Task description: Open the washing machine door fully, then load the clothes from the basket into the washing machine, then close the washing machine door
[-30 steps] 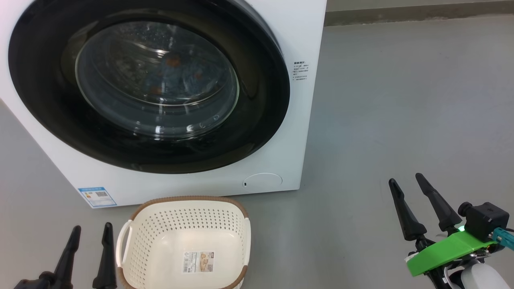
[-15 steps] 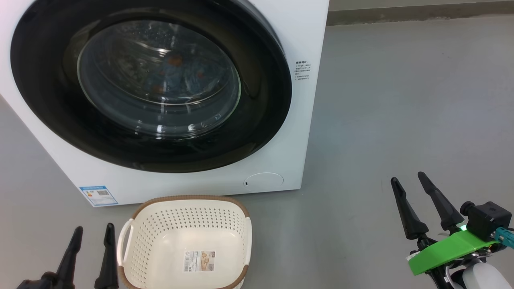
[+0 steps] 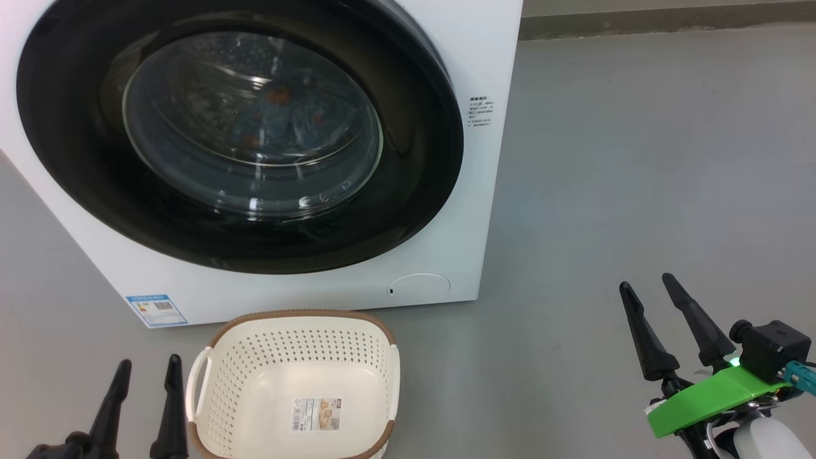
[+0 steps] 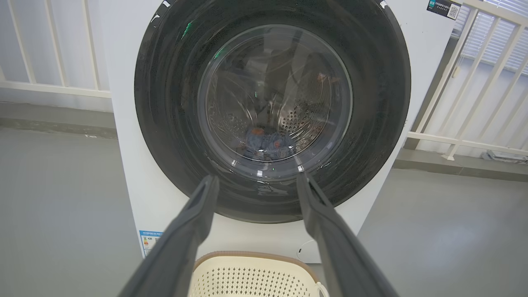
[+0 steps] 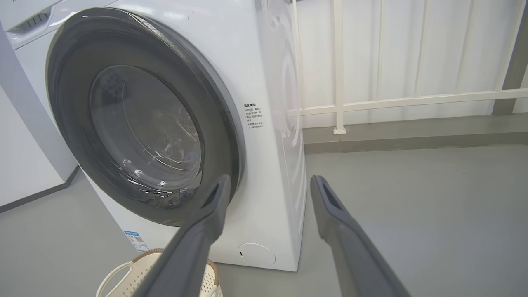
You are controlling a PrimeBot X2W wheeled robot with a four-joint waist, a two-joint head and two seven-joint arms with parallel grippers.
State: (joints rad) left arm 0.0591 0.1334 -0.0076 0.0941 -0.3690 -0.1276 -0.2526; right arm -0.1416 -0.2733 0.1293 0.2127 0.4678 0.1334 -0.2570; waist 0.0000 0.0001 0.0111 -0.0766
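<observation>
The washing machine [image 3: 491, 57] fills the head view's upper left, and the washing machine door [image 3: 417, 166] lies shut against its front. Through the door's glass the clothes [image 3: 275, 124] show as a blue bundle with orange spots in the drum, also seen as the clothes [image 4: 267, 142] in the left wrist view. The basket [image 3: 288, 315] stands on the floor before the machine with only its label inside. My left gripper [image 3: 148, 361] is open just left of the basket. My right gripper [image 3: 645, 282] is open over bare floor to the machine's right.
Grey floor [image 3: 637, 159] stretches to the right of the machine. A white railing [image 5: 396, 99] runs along the wall behind it. A small round flap [image 3: 417, 285] and a blue energy label [image 3: 156, 310] sit low on the machine's front.
The head view has shifted very slightly. Door, basket and both grippers stand as before.
</observation>
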